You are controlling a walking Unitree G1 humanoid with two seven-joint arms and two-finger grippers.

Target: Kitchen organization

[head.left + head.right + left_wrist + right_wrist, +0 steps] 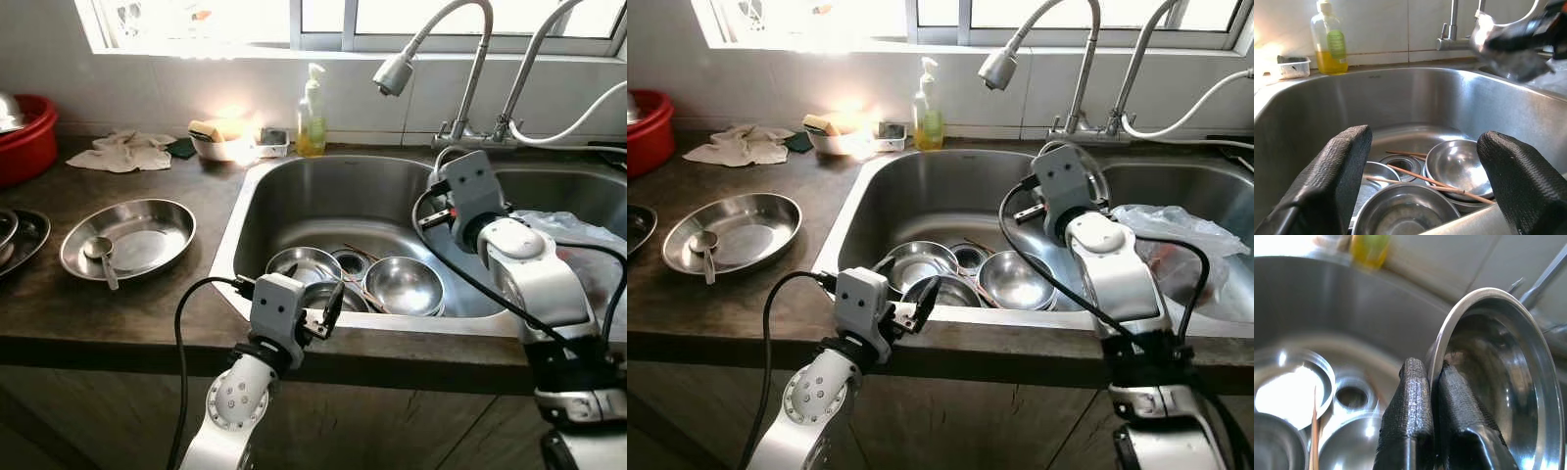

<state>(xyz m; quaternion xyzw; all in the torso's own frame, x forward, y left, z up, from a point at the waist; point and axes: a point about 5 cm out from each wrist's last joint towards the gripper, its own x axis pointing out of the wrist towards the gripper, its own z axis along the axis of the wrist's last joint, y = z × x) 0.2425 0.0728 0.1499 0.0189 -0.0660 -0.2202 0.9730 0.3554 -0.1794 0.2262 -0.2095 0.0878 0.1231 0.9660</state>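
Hovering at the sink's near rim, the left hand (328, 311) is held wide open and empty, while the right hand (1431, 404) is pinched onto the rim of a steel bowl (1498, 382) lifted above the sink (323, 186). Removal of dishes appears underway; a worktop (127, 313) placement is judged next. Counted: three bowls (404, 284) in the basin, at least three chopsticks (1425, 182), one plate (137, 235), one spoon (101, 257), one soap bottle (312, 113).

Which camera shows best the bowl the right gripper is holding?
The right wrist view: the bowl is close up, its rim pinched by the right gripper. In the eye views the wrist hides most of it. The left wrist view catches it blurred, high over the sink.
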